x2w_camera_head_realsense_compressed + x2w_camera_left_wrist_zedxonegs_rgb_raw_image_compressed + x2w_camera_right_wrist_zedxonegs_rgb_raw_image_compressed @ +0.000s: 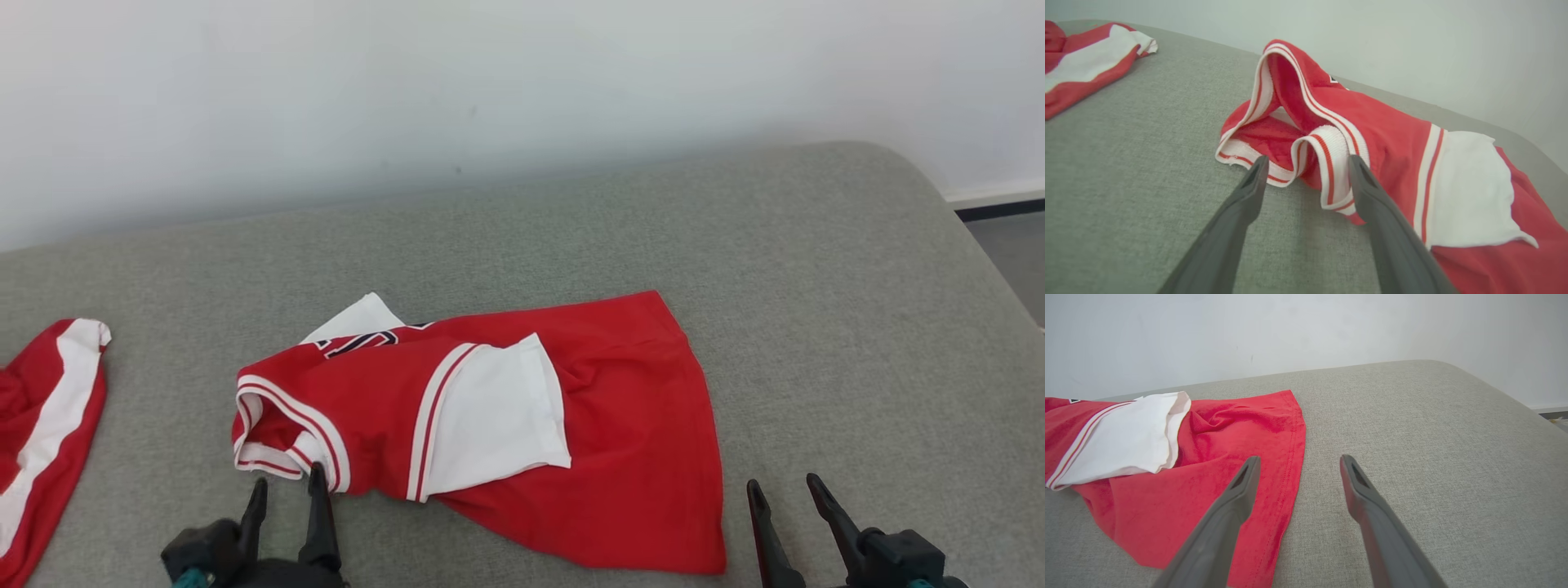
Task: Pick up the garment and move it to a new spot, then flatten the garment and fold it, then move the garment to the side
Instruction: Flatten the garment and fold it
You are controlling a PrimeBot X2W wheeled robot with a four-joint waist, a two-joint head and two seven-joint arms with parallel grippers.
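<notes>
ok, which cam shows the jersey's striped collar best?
Left wrist view: the collar is close, gaping open, right before the open left tool. Head view has the collar small at the jersey left end. Right wrist view gives the hem and white sleeve.

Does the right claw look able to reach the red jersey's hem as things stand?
Probably yes. The right claw stands open just beside the red jersey, its hem lying flat on the grey surface with nothing covering that edge.
</notes>
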